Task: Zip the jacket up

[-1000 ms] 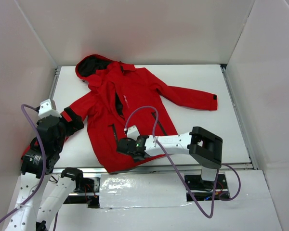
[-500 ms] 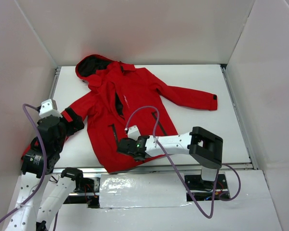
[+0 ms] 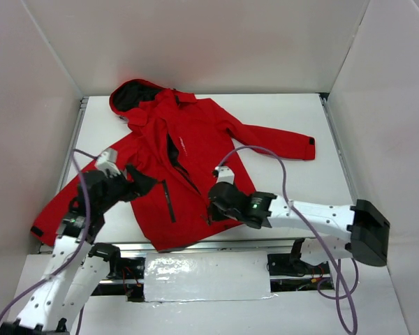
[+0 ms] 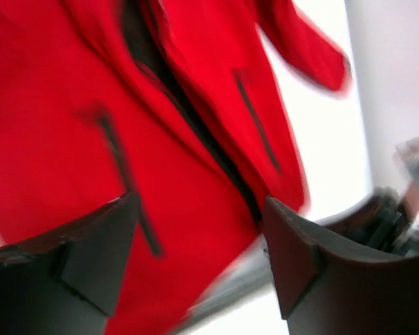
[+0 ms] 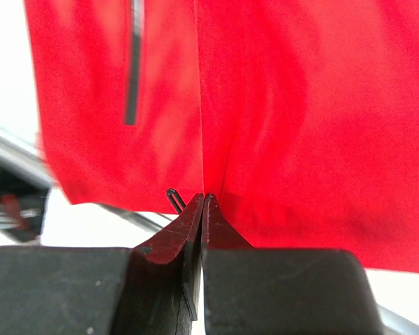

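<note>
Lying flat, red jacket (image 3: 195,139) gapes at chest.

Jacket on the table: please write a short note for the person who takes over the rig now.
Left gripper: open, empty, hovering over the jacket.
Right gripper: shut, tips at the bottom hem where the front edges meet; a grip on cloth cannot be confirmed.
Jacket: flat on the table, hood at the far edge.
Done: nothing sure; the chest gapes, dark lining shows.
To do: zip the front zipper up.
</note>
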